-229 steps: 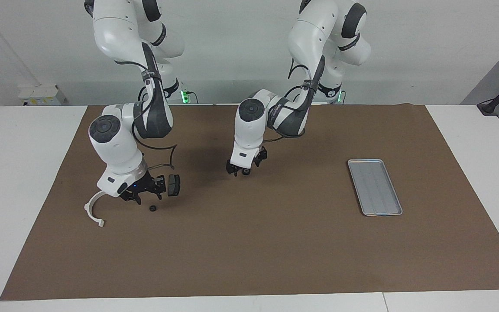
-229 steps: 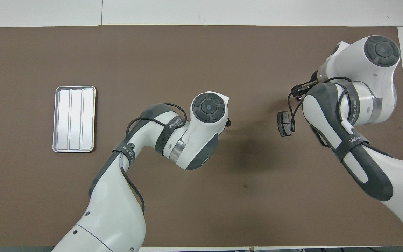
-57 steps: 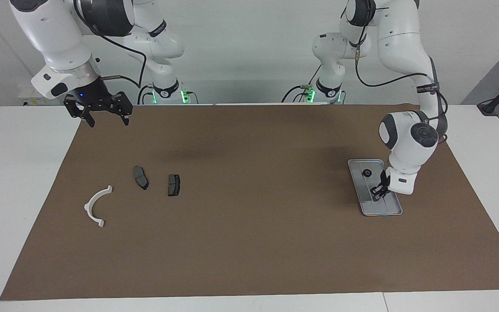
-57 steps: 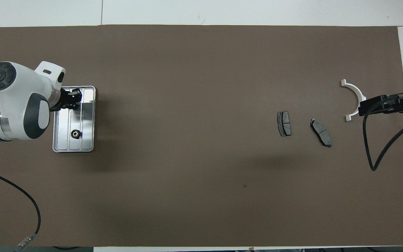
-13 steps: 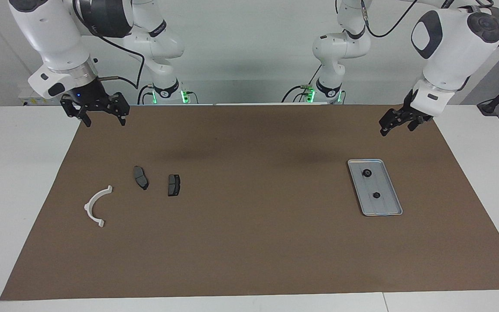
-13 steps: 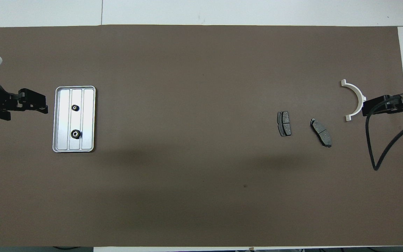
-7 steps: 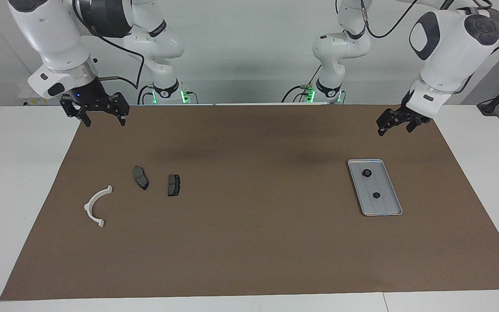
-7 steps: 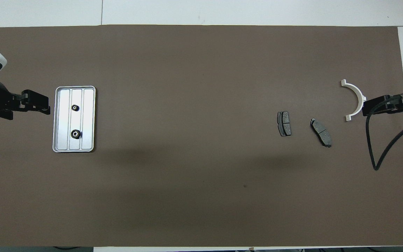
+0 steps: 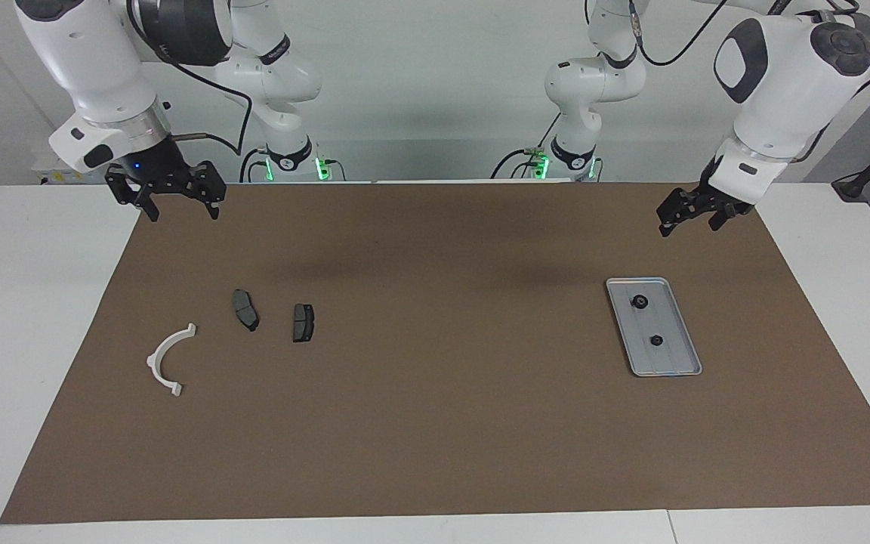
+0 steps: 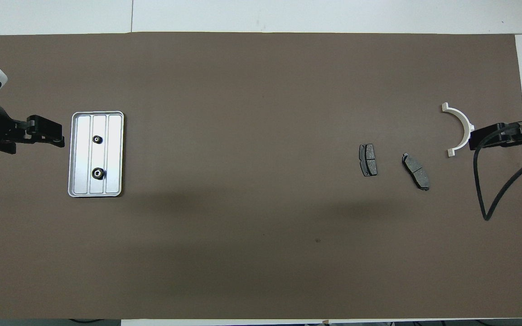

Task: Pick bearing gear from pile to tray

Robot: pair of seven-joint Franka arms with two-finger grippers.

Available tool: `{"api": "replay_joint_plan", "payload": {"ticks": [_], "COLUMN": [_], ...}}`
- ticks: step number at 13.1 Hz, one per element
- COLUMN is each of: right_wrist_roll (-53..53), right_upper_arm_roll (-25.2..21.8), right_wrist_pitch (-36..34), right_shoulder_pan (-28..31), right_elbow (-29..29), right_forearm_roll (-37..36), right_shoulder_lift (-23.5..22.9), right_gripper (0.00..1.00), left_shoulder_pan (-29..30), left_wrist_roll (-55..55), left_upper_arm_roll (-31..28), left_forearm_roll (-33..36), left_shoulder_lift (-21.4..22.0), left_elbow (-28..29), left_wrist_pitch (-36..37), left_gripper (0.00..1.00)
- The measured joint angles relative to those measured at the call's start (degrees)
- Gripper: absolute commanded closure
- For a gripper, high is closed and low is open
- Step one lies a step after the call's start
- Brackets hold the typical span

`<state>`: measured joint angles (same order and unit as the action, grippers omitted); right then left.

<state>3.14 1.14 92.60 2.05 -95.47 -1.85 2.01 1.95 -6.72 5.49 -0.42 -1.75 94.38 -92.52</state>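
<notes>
Both grippers hang raised with nothing between their fingers. From the facing view, the right gripper (image 9: 176,202) has its fingers spread apart over the corner of the brown mat (image 9: 435,423) at the right arm's end of the bench (image 9: 27,302). The left gripper (image 9: 688,217) is up over the mat's robot-side edge at the left arm's end; its fingers also stand apart. The middle of the mat is open and bare between the two groups of parts. Well below the left gripper lies the tray (image 9: 680,363), flat on the mat, with two bearing gears (image 9: 640,301) in it, one nearer the robots, one farther. Toward the right arm's end lie two brake pads (image 9: 303,323), side by side, and the white half-ring bracket (image 9: 165,363) farther from the robots.

From the overhead view, the left gripper (image 10: 45,137) shows just beside the tray (image 10: 74,181), not over it. Both bearing gears (image 10: 98,173) sit in the tray's middle lane, apart from each other. The brake pads (image 10: 368,160) lie apart from each other, and the right gripper (image 10: 485,136) overlaps the bracket (image 10: 461,122) in this view, though it is raised.
</notes>
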Motion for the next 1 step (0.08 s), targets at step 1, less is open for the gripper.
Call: {"api": "replay_joint_plan", "payload": {"ticks": [1], "right_wrist_roll": [0.00], "right_upper_arm_roll": [0.00], "right_wrist_pitch": [0.00], "right_shoulder_pan": [0.00], "right_elbow": [0.00], "right_forearm_roll": [0.00], "right_shoulder_lift": [0.00], "right_gripper": [0.00], "left_shoulder_pan": [0.00], "left_wrist_roll": [0.00], "left_upper_arm_roll": [0.00], "left_forearm_roll": [0.00], "left_shoulder_lift": [0.00], "left_elbow": [-0.03], "left_wrist_pitch": [0.00], "left_gripper": [0.00]}}
